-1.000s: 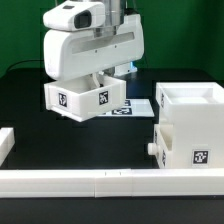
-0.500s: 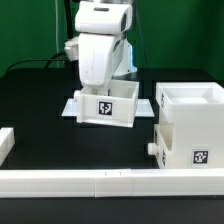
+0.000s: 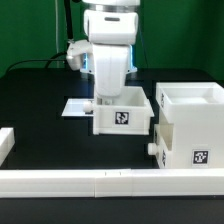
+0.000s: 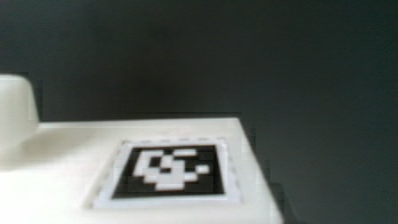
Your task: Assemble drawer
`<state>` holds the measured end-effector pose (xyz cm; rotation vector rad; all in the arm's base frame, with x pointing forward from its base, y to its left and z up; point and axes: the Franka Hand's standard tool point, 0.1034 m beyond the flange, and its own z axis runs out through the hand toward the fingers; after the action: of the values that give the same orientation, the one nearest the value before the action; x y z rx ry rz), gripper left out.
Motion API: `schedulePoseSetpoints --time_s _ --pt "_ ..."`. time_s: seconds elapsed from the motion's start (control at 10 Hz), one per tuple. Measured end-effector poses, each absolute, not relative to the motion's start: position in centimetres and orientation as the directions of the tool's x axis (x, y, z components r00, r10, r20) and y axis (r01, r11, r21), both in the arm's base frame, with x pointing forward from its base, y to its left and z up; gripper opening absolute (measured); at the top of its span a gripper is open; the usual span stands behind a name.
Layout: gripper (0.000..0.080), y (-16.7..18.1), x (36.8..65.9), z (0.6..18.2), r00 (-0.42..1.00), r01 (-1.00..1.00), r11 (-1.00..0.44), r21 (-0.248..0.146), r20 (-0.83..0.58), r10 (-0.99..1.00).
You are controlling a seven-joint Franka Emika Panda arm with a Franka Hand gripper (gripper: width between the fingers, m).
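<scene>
Above the black table (image 3: 35, 100) we had the arm standing nearly upright, its gripper (image 3: 105, 92) down at the far wall of a drawer tray (image 3: 123, 113) and, as best we could judge, clamped on that wall, though the fingers themselves were hidden behind the wrist body. We saw the tray with its tag facing the camera, just beside the tall housing (image 3: 190, 128) at the exterior view's right, nearly touching it. We could not tell whether the tray rested on the table or was carried just off it. Behind it lay the marker board (image 3: 78, 105). Our wrist camera showed only a blurred tag (image 4: 171, 168) on a white face. We judged the step to be bringing this tray to the housing. Next we would need to line it up squarely with an opening and slide it in without tipping.
</scene>
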<state>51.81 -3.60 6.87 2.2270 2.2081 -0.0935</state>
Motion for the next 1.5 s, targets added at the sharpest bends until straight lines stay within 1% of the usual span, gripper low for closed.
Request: schedulePoseSetpoints --time_s 0.1,0.3,0.4,0.5,0.6,0.8,0.9,1.0,1.1,1.2,1.5 --pt "0.0038 -3.4 52.7 6.5 -0.031 0.999 0.029 -0.036 -0.040 0.999" --pt "0.0038 -3.4 52.6 6.3 -0.025 0.999 0.023 -0.039 -0.039 0.999" --pt "0.0038 -3.4 52.6 6.3 -0.024 0.999 0.023 -0.035 -0.038 0.999" --pt "0.0038 -3.4 52.7 6.2 -0.024 1.000 0.024 -0.021 -0.036 0.999" --pt "0.0038 -3.4 52.9 5.9 -0.025 0.999 0.024 -0.032 -0.036 0.999" --pt "0.0038 -2.6 53.6 5.8 0.020 0.999 -0.021 -0.025 -0.033 0.999" --pt "0.0038 -2.0 54.1 5.9 0.045 0.999 -0.045 -0.009 -0.030 0.999" --pt "0.0038 -1.8 54.4 6.0 0.060 0.998 -0.059 0.026 -0.022 0.998" --pt "0.0038 -1.9 54.3 5.8 0.061 0.998 -0.060 0.028 -0.021 0.998" --pt "0.0038 -1.8 54.4 5.8 0.061 0.997 -0.060 0.047 -0.016 0.998" --pt "0.0038 -1.7 54.1 5.4 0.059 0.998 -0.058 0.037 -0.016 0.998"
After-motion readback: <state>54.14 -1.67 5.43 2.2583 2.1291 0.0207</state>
